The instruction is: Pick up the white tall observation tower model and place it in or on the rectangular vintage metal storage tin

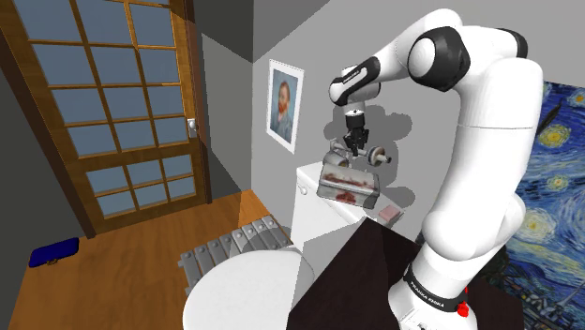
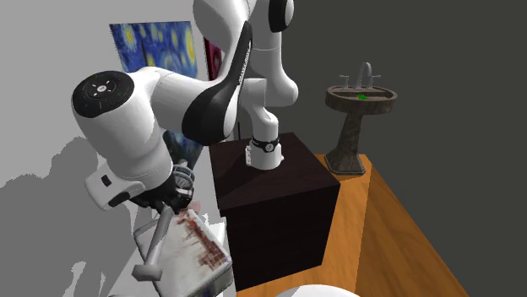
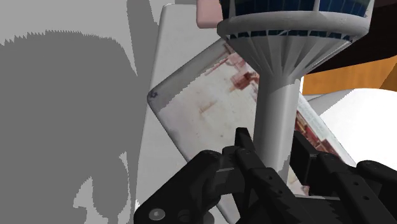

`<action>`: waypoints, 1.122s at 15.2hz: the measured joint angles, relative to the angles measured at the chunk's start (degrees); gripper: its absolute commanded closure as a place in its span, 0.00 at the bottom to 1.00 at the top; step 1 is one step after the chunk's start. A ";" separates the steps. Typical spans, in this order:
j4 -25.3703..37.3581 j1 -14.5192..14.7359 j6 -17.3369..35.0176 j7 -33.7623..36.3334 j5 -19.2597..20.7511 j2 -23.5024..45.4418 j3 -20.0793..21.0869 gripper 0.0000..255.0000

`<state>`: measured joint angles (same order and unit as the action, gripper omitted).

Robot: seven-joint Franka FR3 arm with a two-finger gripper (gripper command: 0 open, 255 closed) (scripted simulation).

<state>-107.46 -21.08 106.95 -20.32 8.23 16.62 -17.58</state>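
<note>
Over the toilet tank's lid [image 1: 309, 174] the black gripper [image 1: 356, 148] points down and is closed onto the white tower model [image 3: 277, 108], its two fingers [image 3: 245, 149] pressed against opposite sides of the slim round shaft, so the model hangs in the grasp. The wrist view shows the shaft running away from the fingers to a wide saucer-shaped deck with a band of dark blue windows. In the shoulder view the tower [image 1: 379, 157] lies crosswise under the hand, level with the lid, with a round end sticking out on each side of the gripper. Just beneath it sits the rectangular tin [image 1: 345, 186], grey metal with worn reddish-brown stains on its top and rounded corners; the tin [image 3: 203, 108] rests on the lid with one corner close to the lid's wall-side edge. Whether the tower touches the tin's top or hangs just clear of it cannot be told. A small pink thing [image 1: 387, 216] lies on the lid near the end closest to the stand [image 2: 270, 194], just beside the tin. From the second exterior view the tower [image 2: 160, 245] slants across the tin [image 2: 203, 249] under the white wrist. Below the tank is the toilet's closed white lid [image 1: 244, 291]; a framed portrait [image 1: 284, 103] hangs on the wall above the tank
</note>
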 measured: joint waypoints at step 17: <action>-2.14 -0.52 6.93 0.52 -1.07 4.95 0.48 1.00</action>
<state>-109.59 -21.60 113.87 -19.80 7.16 21.57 -17.09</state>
